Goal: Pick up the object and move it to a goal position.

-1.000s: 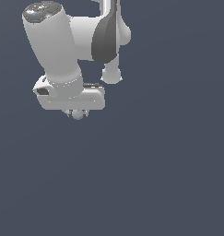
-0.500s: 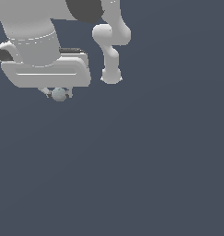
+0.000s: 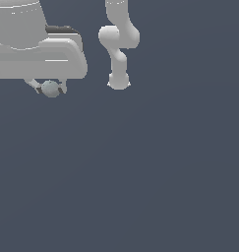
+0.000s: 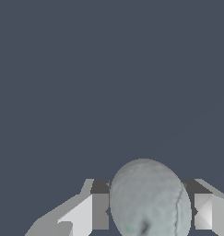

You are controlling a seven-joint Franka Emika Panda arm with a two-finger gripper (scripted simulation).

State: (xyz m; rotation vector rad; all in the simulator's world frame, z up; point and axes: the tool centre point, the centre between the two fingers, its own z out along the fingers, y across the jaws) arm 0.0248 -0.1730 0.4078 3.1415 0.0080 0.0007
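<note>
The jaws are closed on the ball (image 3: 50, 88), which fills the gap between the two fingers (image 4: 100, 209). The gripper (image 3: 50, 87) sits at the upper part of the exterior view's left, larger and further left than a second ago, so the ball is lifted and being carried. No goal marker is visible; the arm's base (image 3: 118, 81) stands beyond.
</note>
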